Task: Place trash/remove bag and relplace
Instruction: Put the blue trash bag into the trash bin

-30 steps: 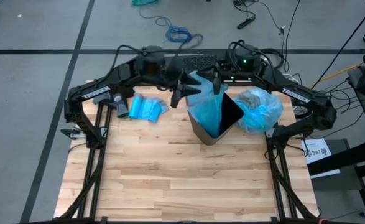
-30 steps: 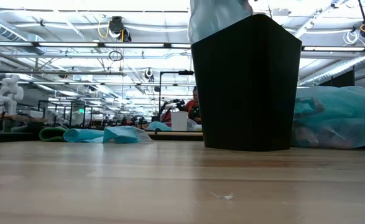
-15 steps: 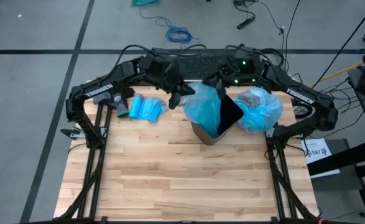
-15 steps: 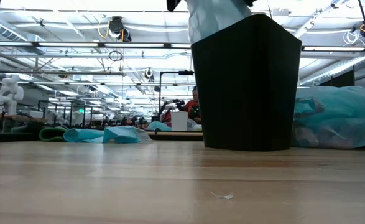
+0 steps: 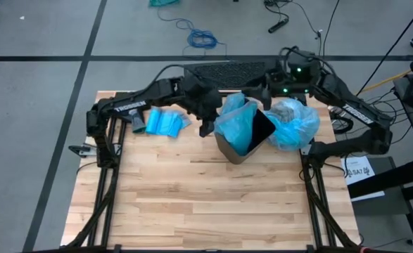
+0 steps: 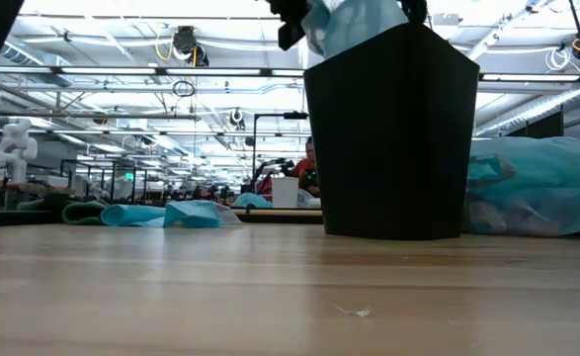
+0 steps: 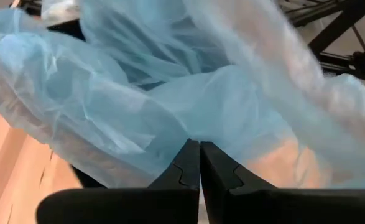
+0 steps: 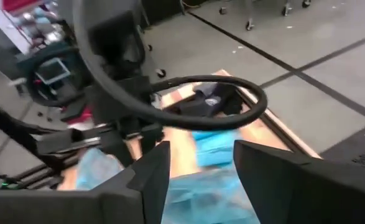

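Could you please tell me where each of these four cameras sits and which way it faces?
High view: overhead, looking straight down on the table, the bin and both arms.
Low view: at tabletop height, looking level past the bin into the room; an arm shows at the top edge.
Left wrist view: on the left arm, looking past its shut end effector clamped on the blue bag.
Right wrist view: on the right arm, looking past its open end effector across the table.
High and low views share the bin.
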Controlling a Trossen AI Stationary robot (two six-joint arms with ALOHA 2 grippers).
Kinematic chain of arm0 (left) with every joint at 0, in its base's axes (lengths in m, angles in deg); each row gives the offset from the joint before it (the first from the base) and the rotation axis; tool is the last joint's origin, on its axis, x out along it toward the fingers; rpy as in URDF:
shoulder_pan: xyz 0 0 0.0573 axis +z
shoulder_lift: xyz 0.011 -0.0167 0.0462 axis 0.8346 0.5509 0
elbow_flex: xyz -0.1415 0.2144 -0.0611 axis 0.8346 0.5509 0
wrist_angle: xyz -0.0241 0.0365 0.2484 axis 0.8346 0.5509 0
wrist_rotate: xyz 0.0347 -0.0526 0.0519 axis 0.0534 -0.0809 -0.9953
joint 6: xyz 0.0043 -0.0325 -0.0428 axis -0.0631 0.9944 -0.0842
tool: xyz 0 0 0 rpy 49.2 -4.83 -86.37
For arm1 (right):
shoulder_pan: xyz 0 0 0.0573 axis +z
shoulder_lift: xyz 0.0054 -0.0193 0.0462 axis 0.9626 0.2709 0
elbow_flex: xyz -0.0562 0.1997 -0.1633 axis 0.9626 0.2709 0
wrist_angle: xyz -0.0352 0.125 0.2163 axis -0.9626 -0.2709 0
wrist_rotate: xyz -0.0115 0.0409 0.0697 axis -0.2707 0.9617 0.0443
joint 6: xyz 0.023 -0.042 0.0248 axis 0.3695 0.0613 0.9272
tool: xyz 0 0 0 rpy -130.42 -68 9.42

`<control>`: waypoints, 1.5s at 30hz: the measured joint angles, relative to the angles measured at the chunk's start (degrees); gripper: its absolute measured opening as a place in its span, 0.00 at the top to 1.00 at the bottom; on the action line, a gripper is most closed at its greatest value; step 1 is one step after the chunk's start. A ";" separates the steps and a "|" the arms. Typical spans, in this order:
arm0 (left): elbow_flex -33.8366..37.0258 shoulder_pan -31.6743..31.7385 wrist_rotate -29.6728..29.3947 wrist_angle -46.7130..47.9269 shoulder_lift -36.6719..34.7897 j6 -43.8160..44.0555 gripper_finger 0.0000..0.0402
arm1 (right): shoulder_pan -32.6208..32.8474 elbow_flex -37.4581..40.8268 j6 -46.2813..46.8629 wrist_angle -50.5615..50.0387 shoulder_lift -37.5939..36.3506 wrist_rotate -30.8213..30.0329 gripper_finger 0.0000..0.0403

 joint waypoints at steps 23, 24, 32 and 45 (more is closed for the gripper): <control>0.00 -1.18 1.25 -1.01 -0.50 1.66 0.99 | 3.14 0.00 -21.47 -19.64 -1.03 3.98 0.64; 0.00 -1.18 1.25 -1.01 -0.50 1.66 0.99 | 3.15 0.00 -22.97 -20.11 -1.03 3.99 0.65; 0.00 -0.99 1.27 -0.68 -0.50 3.29 0.99 | 3.17 0.00 -27.23 -27.69 -0.66 1.71 0.95; 0.00 0.02 1.05 6.20 -0.50 0.77 0.99 | 17.05 0.00 -0.68 -35.32 -5.00 5.99 1.00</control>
